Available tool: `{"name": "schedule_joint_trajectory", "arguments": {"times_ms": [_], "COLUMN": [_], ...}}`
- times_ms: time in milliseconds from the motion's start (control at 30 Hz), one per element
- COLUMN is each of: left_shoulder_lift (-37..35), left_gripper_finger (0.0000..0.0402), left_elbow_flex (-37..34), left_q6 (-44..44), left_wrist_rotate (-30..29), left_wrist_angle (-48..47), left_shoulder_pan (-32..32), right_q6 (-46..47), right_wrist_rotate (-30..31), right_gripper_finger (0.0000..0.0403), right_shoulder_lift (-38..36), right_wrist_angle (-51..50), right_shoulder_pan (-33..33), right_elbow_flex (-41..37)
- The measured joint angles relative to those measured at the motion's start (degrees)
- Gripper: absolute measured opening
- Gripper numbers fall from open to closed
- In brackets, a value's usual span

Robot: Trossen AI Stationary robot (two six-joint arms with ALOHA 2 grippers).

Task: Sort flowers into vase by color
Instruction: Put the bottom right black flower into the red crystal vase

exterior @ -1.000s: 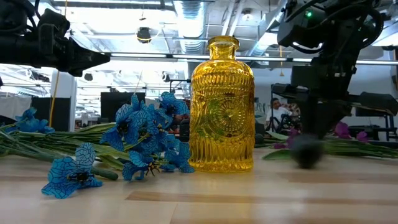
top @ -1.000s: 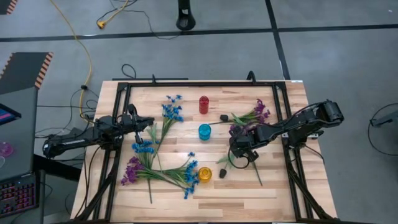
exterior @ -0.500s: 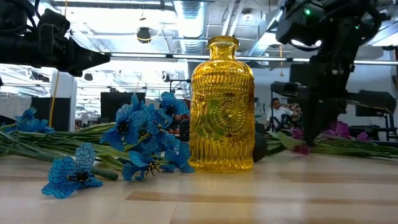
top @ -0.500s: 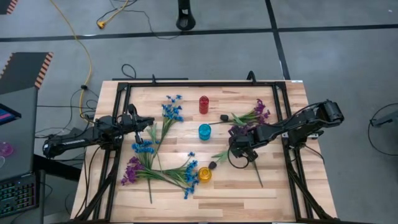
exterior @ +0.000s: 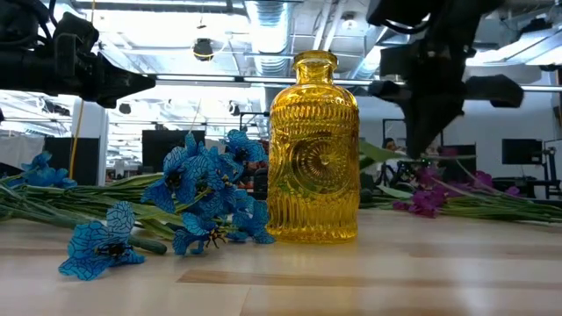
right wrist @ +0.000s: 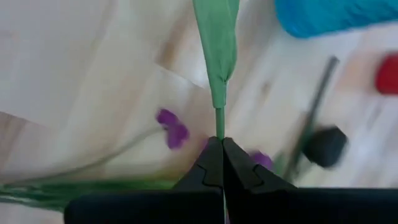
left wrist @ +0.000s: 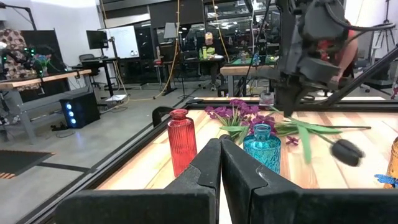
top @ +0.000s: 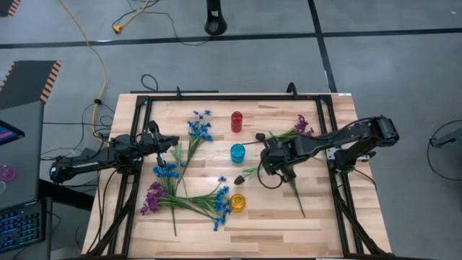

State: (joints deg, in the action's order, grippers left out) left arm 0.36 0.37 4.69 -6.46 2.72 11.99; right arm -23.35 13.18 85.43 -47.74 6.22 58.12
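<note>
Right gripper: fingers pinched together on the thin green stem of a dark-budded sprig, lifted off the table.
Bud end: hangs beside the blue vase, above the yellow vase.
Purple flowers: lying behind the gripper.
Left gripper: closed, empty, well apart at the table's left edge.
Writing: none readable.

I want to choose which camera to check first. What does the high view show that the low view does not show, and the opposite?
Only the high view: the red vase, the blue vase, and the black bud hanging from the stem that the right gripper holds.

Only the low view: the room behind the table and the pattern on the yellow vase.

Both: the yellow vase, blue flowers, purple flowers and both arms.
</note>
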Motion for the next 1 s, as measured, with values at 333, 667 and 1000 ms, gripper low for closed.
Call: {"name": "schedule_joint_trajectory", "arguments": {"times_ms": [333,667,1000], "left_shoulder_lift": [0.0,0.0,0.0], "left_gripper_finger": [0.0,0.0,0.0], "left_elbow_flex": [0.0,0.0,0.0], "left_q6": [0.0,0.2,0.2], "left_wrist_rotate": [0.0,-0.2,-0.2], "left_wrist_angle": [0.0,0.0,0.0], "left_shoulder_pan": [0.0,0.0,0.0], "right_q6": [0.4,0.5,6.0], "right_wrist_rotate": [1.8,-0.7,-13.0], "right_gripper_finger": [0.0019,0.0019,0.0021], "right_shoulder_lift": [-10.9,-26.8,-24.9], "right_wrist_angle": [-3.3,22.8,73.7], "right_shoulder_pan": [-7.5,-17.3,-25.7], "right_elbow_flex": [1.0,-7.6,-19.4]}}
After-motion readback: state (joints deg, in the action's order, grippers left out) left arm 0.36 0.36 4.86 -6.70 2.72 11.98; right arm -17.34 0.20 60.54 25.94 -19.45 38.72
